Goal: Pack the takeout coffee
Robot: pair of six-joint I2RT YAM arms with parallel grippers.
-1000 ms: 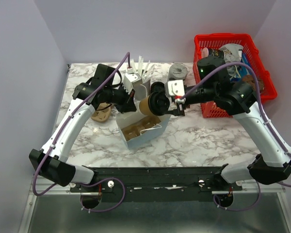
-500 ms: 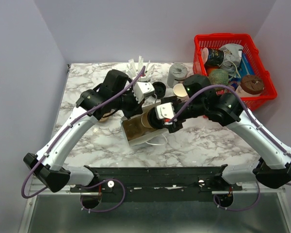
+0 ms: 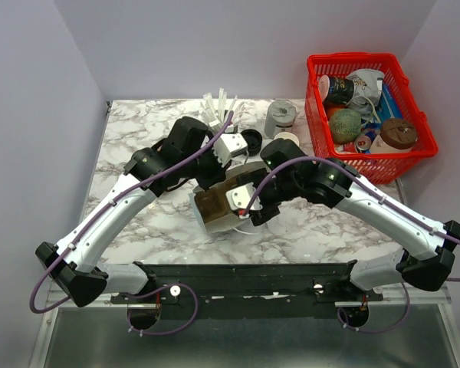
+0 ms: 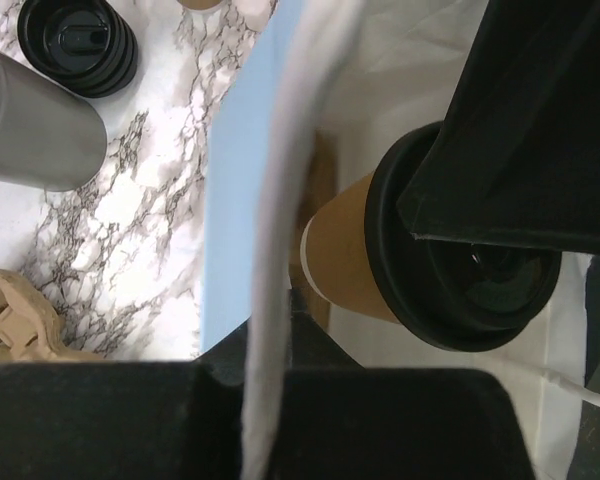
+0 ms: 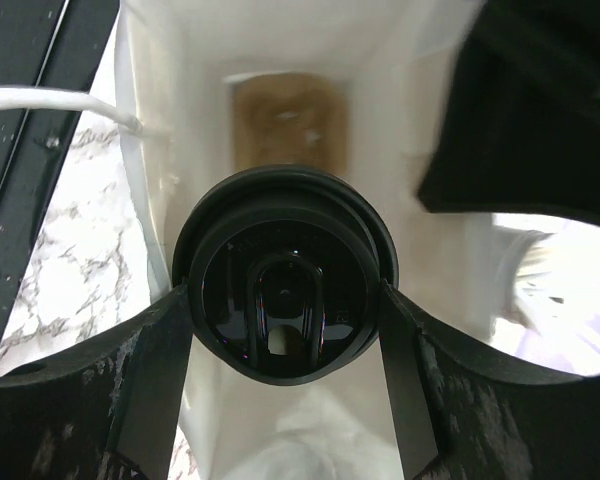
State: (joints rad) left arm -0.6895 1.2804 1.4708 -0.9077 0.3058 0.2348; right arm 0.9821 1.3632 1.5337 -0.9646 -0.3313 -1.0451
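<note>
Right hand (image 5: 280,335) clamps takeout coffee (image 4: 345,250) at lid (image 5: 280,290); left hand (image 4: 270,375) pinches bag (image 4: 290,150) wall. Cup likely light, crushable: stiff lid rim safest hold.

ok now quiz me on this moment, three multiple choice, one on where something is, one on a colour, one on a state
1. The takeout coffee is
A. lying tipped over outside any bag
B. inside the mouth of the white bag
C. stacked on another cup

2. The basket at the far right is
A. red
B. blue
C. green

3. The right gripper is
A. open with nothing between its fingers
B. shut on a straw
C. shut on the takeout coffee

Answers:
1 B, the right wrist view shows the bag's white walls all around the lidded cup.
2 A, the top view shows its red plastic mesh.
3 C, the fingers press both sides of the cup's black lid.
</note>
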